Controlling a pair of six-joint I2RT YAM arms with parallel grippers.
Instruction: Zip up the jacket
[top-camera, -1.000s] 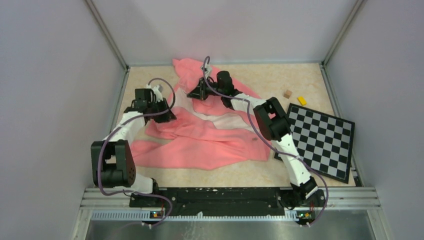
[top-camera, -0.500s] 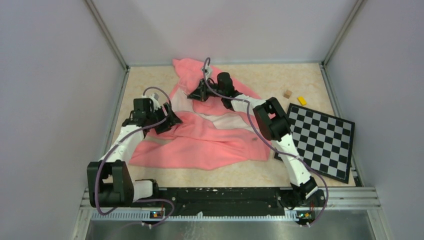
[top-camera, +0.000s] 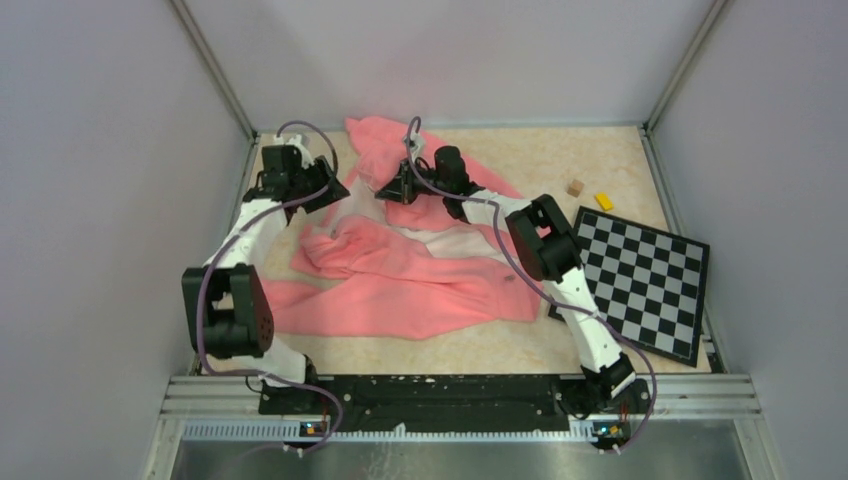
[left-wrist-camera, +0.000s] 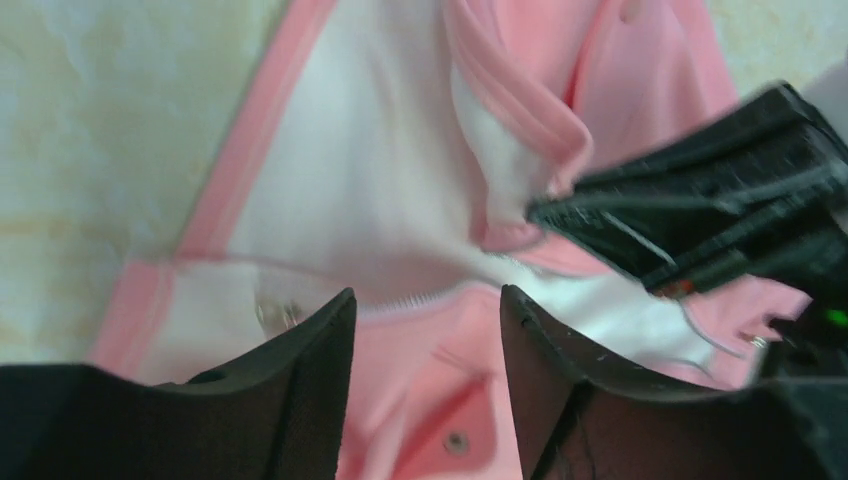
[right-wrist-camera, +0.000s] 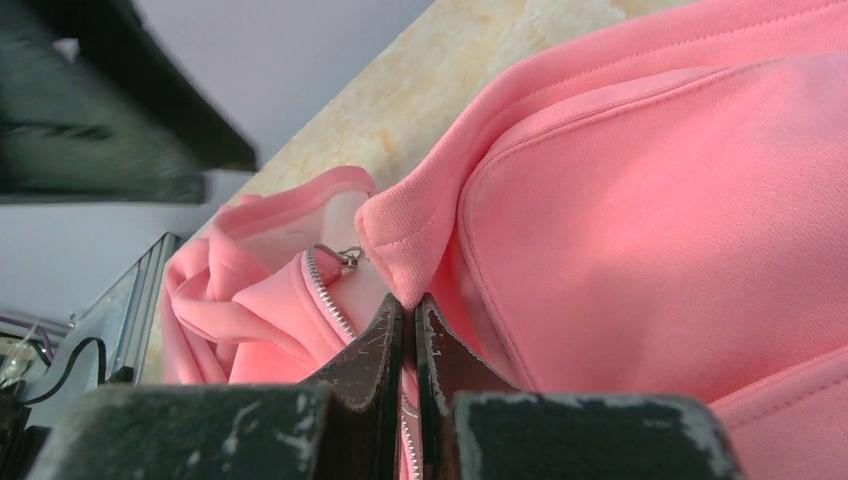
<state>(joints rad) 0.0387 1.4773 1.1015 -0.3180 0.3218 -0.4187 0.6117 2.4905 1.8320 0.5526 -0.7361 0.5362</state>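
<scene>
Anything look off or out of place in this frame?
The jacket lies bunched and twisted, front open with pale lining showing, not flat. The checkerboard sits askew at the right of the table. A brown block and a yellow block lie loose beyond it.

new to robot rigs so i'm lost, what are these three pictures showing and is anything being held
Two robot arms are bolted at the near edge of a table. The wide picture looks down from above and behind them; the other two come from a camera on each wrist, so each shows its own hand. A pink jacket lies crumpled on the table, with a checkered board, a brown block and a yellow block to the right. The right hand is shut, pinching the jacket's edge beside the zipper. The left hand hangs open above the pale lining and holds nothing.
</scene>
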